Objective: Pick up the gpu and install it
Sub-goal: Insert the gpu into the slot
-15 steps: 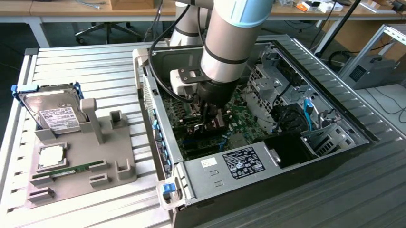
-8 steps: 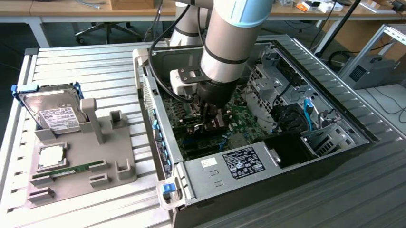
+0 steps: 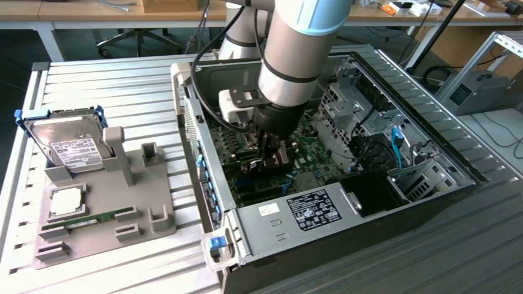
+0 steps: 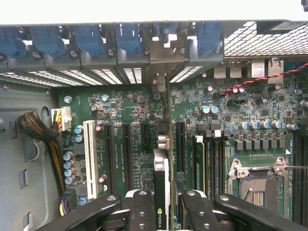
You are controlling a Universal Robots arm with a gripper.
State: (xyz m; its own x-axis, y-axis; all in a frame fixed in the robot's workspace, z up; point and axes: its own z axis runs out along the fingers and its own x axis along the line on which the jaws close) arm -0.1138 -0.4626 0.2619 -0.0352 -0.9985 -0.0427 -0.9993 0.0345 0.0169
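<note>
gpu (image 4: 162, 192): edge-on, upright over motherboard (image 4: 125, 115) slots, bracket end at the case's (image 3: 425, 122) rear wall
gripper (image 4: 162, 204): clenched on the gpu's upper edge

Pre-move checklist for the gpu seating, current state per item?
1. Gpu in the gripper: ok, fingers clamp the card edge-on.
2. Card upright over the motherboard: ok, it stands vertical in the wrist view.
3. Bracket at the rear slot opening: ok, lined up with the case's back wall.
4. Card edge fully down in its slot: cannot tell, hidden under the card.
5. Arm clear of the case wall: ok in the exterior view.
6. Cables away from the card: ok.
</note>
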